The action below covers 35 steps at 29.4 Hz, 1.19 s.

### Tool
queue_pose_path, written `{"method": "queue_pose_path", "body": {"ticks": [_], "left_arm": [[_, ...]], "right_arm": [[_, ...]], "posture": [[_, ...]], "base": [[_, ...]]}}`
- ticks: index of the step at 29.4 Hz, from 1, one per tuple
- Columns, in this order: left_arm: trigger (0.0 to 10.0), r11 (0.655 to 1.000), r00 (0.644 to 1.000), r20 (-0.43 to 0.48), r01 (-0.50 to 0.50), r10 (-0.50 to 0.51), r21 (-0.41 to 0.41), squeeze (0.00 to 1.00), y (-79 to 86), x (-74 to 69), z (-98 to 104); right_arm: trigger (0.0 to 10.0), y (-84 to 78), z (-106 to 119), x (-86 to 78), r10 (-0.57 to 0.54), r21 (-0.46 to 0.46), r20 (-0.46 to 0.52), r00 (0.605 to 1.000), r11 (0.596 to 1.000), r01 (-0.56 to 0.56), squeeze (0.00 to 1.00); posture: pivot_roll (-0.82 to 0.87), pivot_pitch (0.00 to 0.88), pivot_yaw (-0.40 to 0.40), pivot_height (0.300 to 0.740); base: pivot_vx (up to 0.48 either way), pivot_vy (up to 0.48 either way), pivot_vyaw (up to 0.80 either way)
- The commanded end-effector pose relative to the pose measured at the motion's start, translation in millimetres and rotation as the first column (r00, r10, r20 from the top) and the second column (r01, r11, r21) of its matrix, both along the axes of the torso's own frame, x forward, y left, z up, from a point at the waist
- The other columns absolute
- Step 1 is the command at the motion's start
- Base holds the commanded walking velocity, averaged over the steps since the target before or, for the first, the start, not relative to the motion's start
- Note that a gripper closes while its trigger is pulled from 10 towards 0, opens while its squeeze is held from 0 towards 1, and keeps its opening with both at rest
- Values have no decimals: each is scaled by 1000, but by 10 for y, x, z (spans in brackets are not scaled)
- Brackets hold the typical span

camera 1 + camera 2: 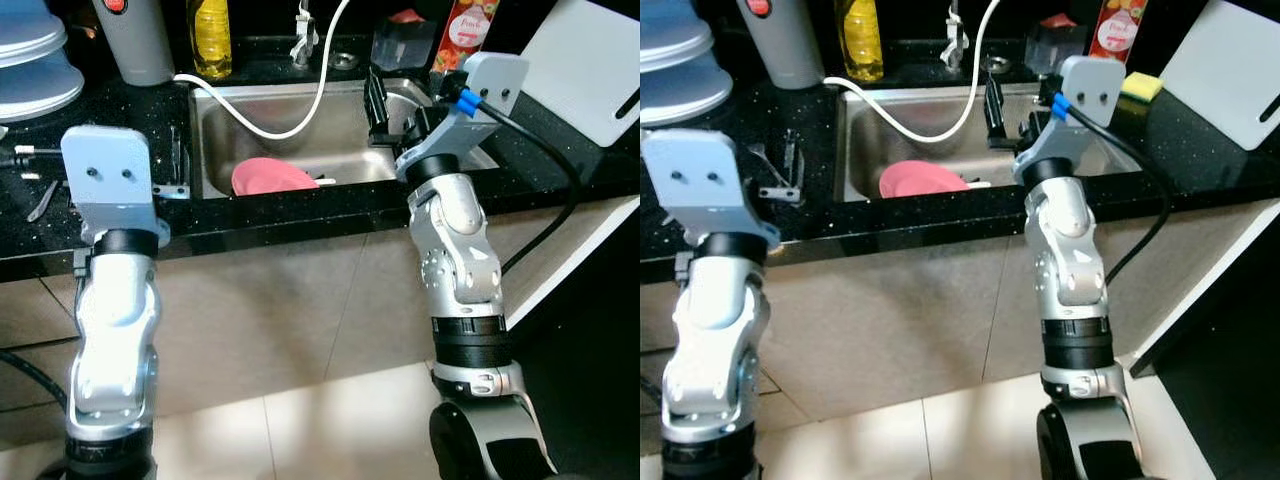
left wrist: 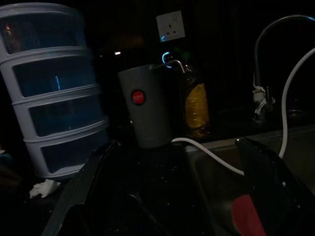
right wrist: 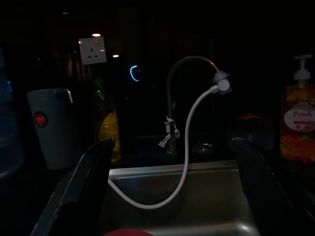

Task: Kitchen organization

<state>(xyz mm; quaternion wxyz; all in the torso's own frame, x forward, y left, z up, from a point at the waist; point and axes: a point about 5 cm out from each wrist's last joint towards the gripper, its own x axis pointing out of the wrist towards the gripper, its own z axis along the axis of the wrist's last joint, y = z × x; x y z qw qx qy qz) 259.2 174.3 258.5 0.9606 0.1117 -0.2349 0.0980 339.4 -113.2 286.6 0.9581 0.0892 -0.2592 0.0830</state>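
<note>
A black speckled countertop (image 1: 120, 100) runs across the scene with a steel sink (image 1: 225, 120) let into it, above a beige cabinet front and a pale tiled floor. A pink plate (image 1: 272, 177) lies on the sink bottom, and a white hose (image 1: 300, 120) loops from the tap (image 3: 173, 93) down over the sink's left rim.

Both silver arms are raised at the counter edge. The right gripper (image 3: 172, 187) reaches over the sink's right side, its fingers (image 3: 83, 187) spread wide apart with nothing between them. The left gripper (image 2: 182, 191) hangs over the counter just left of the sink, its fingers (image 2: 86, 187) likewise spread wide and empty.

The head views show a white cutting board (image 1: 590, 65) at the far right and a yellow sponge (image 1: 1142, 86) beside it. The dark wrist views show a wall socket (image 2: 171, 26) behind the counter. The left wrist view shows a tall stack of white tiered containers (image 2: 54, 88) next to a grey jug (image 2: 145, 105) with a red button, and a bottle of yellow liquid (image 2: 196, 105). The right wrist view shows an orange pump bottle (image 3: 297, 123) at the sink's right corner.
</note>
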Motion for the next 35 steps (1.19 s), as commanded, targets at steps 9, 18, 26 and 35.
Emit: {"method": "queue_pose_path", "body": {"ticks": [9, 18, 26, 35], "left_arm": [[10000, 1000, 1000, -6, -7, 6, -14, 0, -37, 12, -54], [10000, 1000, 1000, -6, -4, 4, -16, 0, -46, 20, -60], [10000, 1000, 1000, -7, -5, 5, -15, 0, -45, 20, -67], [10000, 1000, 1000, -9, -6, 6, -16, 0, -52, 27, -82]], "right_arm": [[10000, 42, -70, 49, 20, -4, -23, 1000, 1000, -20, 0], [10000, 37, -90, 54, 18, -8, -26, 999, 1000, -18, 0], [10000, 44, -115, 55, 21, -5, -32, 999, 1000, -21, 0], [10000, 47, -129, 65, 26, -8, -35, 999, 1000, -26, 0]], "posture": [[176, 0, -61, 740], [177, 0, -59, 740], [178, 0, -58, 740], [179, 0, -63, 740]], "base": [[307, 0, 0], [311, 0, 0], [297, 0, 0], [277, 0, 0]]}}
